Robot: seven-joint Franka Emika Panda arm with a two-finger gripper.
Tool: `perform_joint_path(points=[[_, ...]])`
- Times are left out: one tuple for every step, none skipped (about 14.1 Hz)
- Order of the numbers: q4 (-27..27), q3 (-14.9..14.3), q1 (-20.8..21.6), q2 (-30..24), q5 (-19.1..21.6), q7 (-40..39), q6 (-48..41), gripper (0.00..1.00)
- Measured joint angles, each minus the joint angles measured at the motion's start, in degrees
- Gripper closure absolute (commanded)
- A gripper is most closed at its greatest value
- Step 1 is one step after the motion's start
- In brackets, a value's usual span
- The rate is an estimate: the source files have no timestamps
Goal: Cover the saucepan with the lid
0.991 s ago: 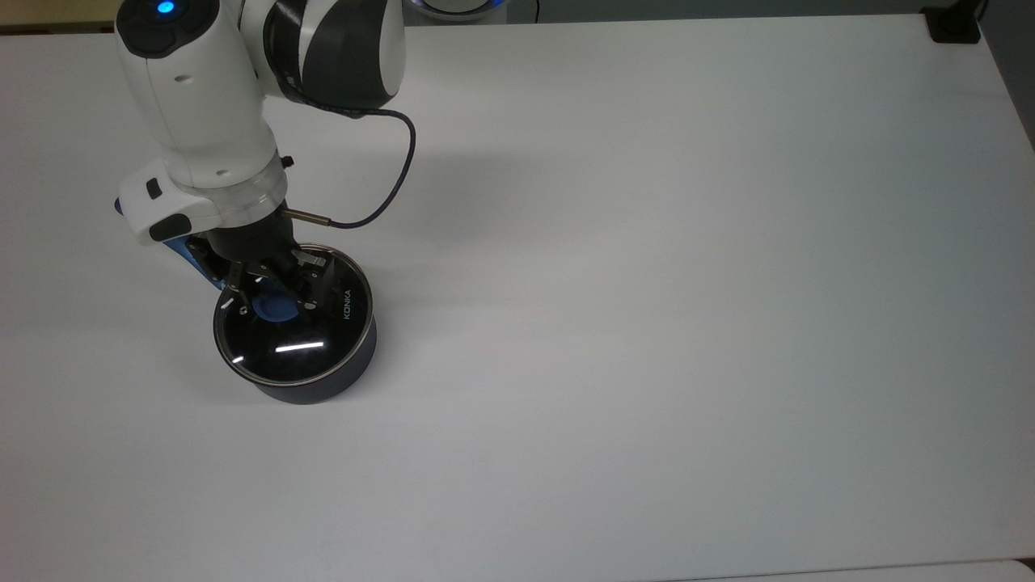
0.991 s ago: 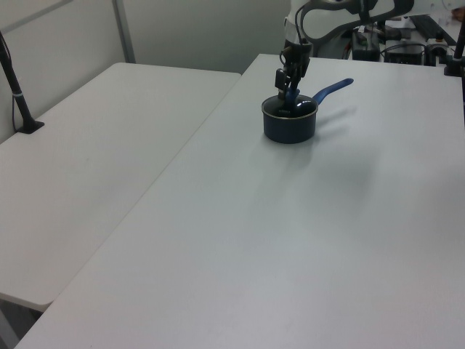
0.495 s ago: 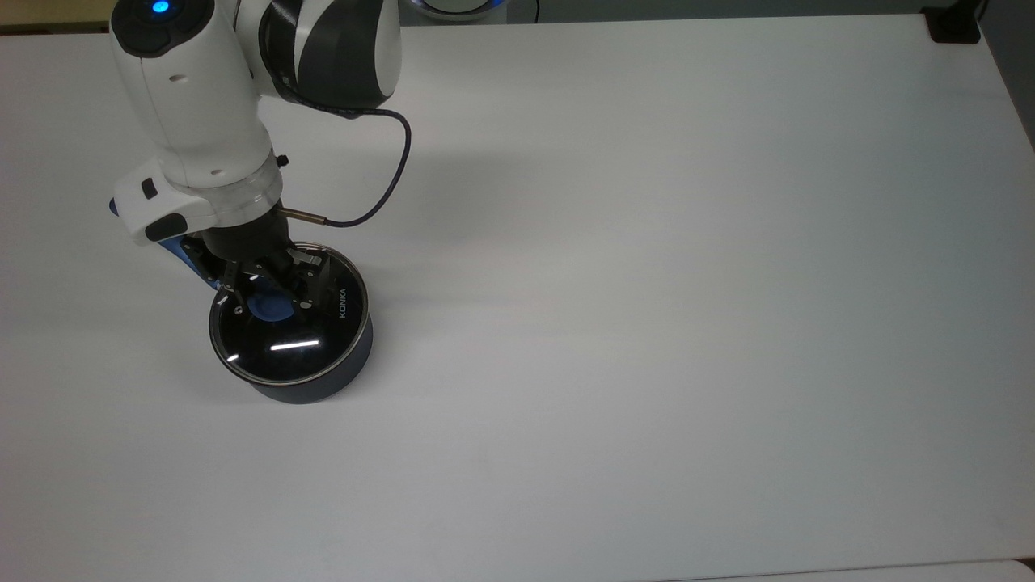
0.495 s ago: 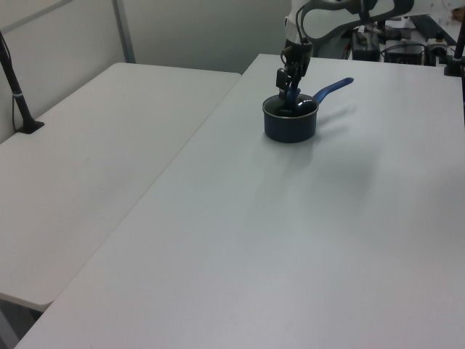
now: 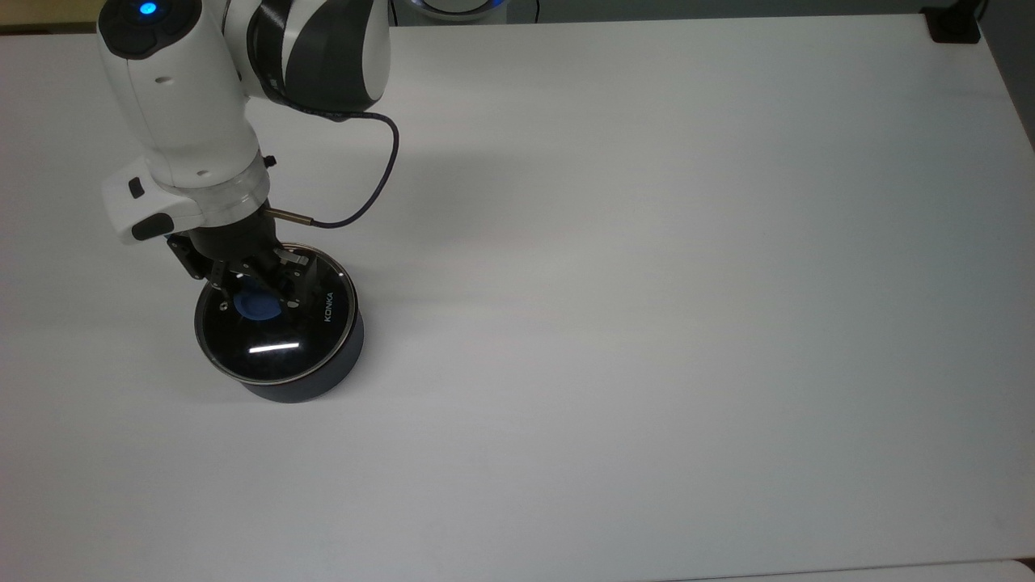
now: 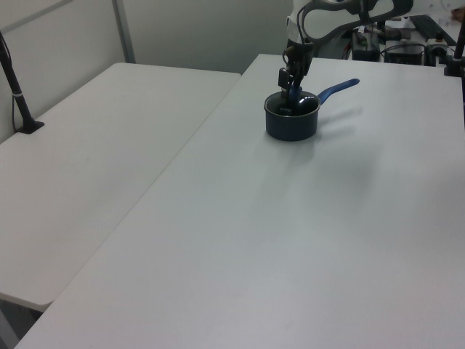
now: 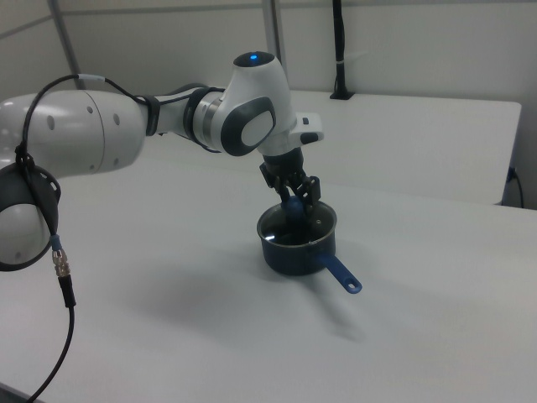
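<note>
White table (image 5: 647, 323) carries the whole setup. White and grey arm (image 5: 186, 105) reaches down over the top view's left part of it. Dark grey saucepan (image 5: 311, 380) stands upright on the table beneath the arm, its blue handle (image 7: 342, 276) pointing toward the right view's lower right. Glass lid (image 5: 279, 343) lies flat on the saucepan rim, KONKA lettering visible. Gripper (image 5: 255, 295) sits directly over the lid's centre, its fingers parted to either side of the blue knob (image 5: 257, 305); firm contact with the knob cannot be confirmed.
</note>
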Motion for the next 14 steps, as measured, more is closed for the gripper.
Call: perform_joint_path(points=[[0.1, -0.1, 0.0, 0.0, 0.0, -0.2, 0.0, 0.00], [0.2, -0.2, 0.0, 0.0, 0.0, -0.3, 0.0, 0.00], [0.2, -0.2, 0.0, 0.0, 0.0, -0.4, 0.0, 0.00], [0.4, -0.2, 0.0, -0.2, 0.0, -0.4, -1.6, 0.00], [0.7, -0.2, 0.0, -0.6, 0.0, -0.4, -4.7, 0.00], [1.3, -0.2, 0.0, -1.8, 0.2, -0.4, -7.6, 0.00], [1.6, -0.2, 0.0, -2.9, 0.3, -0.4, -8.8, 0.00], [1.6, -0.2, 0.0, -5.2, 0.3, -0.4, -10.8, 0.00], [1.6, -0.3, 0.0, -8.0, 0.3, -0.4, -13.3, 0.00], [0.9, -0.3, 0.0, -10.9, 0.3, -0.6, -16.1, 0.00], [-0.7, -0.3, 0.1, -14.0, -0.4, -0.8, -18.5, 0.00], [-3.1, 0.0, 0.2, -16.7, -1.5, -1.1, -19.9, 0.00], [-5.7, 0.7, 0.4, -18.7, -2.2, -1.3, -20.3, 0.00], [-7.8, 1.6, 0.6, -20.0, -2.6, -1.3, -20.3, 0.00]])
